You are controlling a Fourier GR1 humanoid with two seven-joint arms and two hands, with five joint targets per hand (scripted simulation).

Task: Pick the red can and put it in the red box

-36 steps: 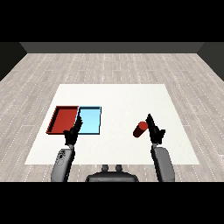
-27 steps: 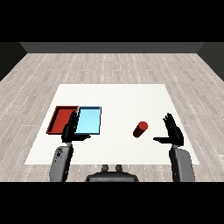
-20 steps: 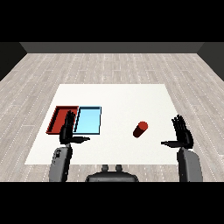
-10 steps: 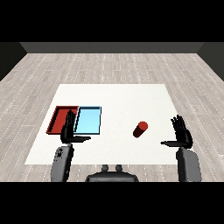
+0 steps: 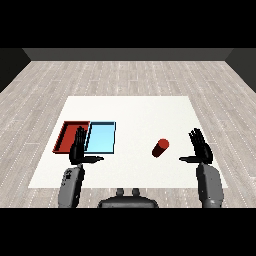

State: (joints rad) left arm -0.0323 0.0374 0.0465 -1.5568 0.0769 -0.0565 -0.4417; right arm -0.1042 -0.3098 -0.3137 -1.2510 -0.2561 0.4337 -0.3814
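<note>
Two hands show in the head view, both raised over the white table (image 5: 135, 107) with fingers straight and spread, thumbs pointing inward, holding nothing. The right hand (image 5: 201, 149) stands near the table's right edge. The red can (image 5: 160, 148) stands upright to that hand's left, near it but apart, clear of the thumb. No label or writing can be made out on the can.

The left hand (image 5: 78, 149) rises in front of the two trays and covers part of their near edges. The red tray (image 5: 67, 133) sits just beyond and slightly left of this hand; the light blue tray (image 5: 102, 136) touches the red one's side and lies beyond and right of the hand. Both forearms are cut off at the lower edge. The can is well apart from the red tray, with the blue tray between them.
</note>
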